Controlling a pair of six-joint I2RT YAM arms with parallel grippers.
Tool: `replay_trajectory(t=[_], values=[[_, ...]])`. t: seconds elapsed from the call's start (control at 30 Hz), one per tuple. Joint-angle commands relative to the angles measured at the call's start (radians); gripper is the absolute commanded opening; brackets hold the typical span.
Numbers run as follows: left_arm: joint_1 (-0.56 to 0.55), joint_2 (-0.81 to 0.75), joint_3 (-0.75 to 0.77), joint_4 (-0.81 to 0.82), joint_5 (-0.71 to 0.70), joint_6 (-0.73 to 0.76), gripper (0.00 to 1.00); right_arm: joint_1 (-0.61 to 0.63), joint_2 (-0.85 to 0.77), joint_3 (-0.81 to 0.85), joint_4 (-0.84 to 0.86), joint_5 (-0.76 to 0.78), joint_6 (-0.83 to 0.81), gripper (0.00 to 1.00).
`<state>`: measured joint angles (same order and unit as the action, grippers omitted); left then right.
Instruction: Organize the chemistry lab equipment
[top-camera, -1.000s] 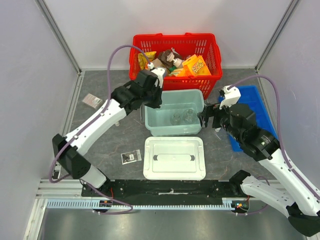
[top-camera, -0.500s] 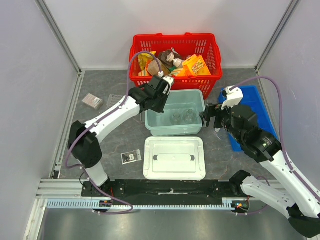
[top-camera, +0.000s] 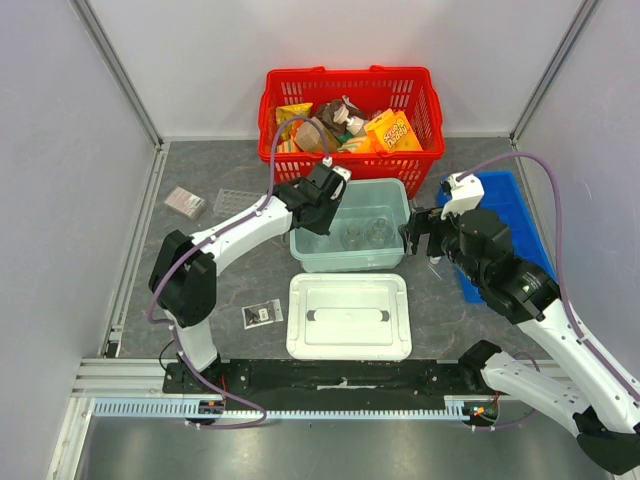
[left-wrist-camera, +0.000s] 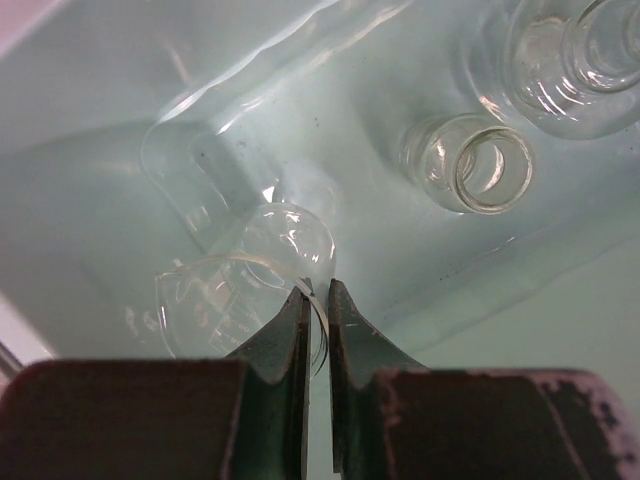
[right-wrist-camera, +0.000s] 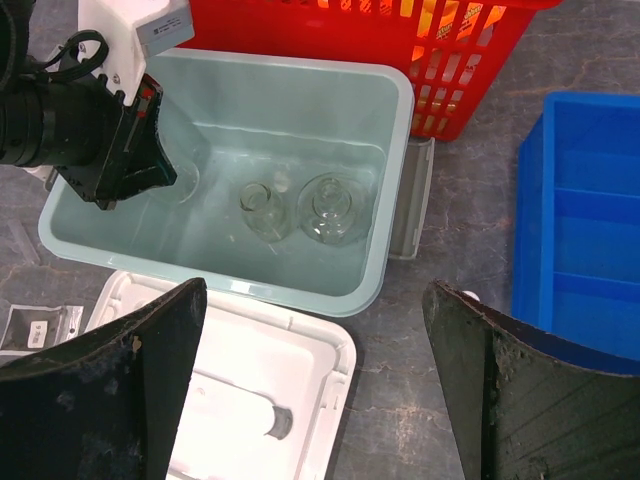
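Left end effector (left-wrist-camera: 317, 300) pinched shut on thin rim of glass flask (left-wrist-camera: 285, 240), lower centre of wrist view, low inside pale green tub (top-camera: 398, 192). Likely setting it beside 2 flasks (left-wrist-camera: 470, 165) upper right. Right end effector (right-wrist-camera: 315, 300) wide open, empty, beside tub's right wall.

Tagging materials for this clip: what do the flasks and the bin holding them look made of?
The flasks: apparently clear glass, see-through with sharp glints. The bin: probably plastic, pale green, smooth with a soft sheen and a moulded rim.
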<state>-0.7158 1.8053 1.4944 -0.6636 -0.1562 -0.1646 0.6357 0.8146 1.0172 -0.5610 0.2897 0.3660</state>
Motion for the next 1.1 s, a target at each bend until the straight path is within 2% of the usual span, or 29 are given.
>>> replay_trajectory(t=[0.0,0.3,0.57,0.63,1.07], values=[[-0.010,0.020,-0.020,0.065,-0.019,0.037,0.14,0.004,0.000,-0.014,0.018,0.017,-0.010,0.96],[-0.008,0.060,-0.031,0.082,-0.014,0.034,0.18,0.002,-0.005,-0.022,0.018,0.028,-0.012,0.95],[-0.008,0.071,-0.034,0.081,-0.014,0.031,0.36,0.002,-0.009,-0.025,0.018,0.031,-0.013,0.96],[-0.008,0.066,-0.031,0.078,-0.011,0.030,0.38,0.002,-0.009,-0.023,0.016,0.029,-0.012,0.96],[-0.008,-0.116,0.067,0.016,0.020,-0.013,0.42,0.002,-0.003,-0.031,0.012,0.000,0.004,0.96]])
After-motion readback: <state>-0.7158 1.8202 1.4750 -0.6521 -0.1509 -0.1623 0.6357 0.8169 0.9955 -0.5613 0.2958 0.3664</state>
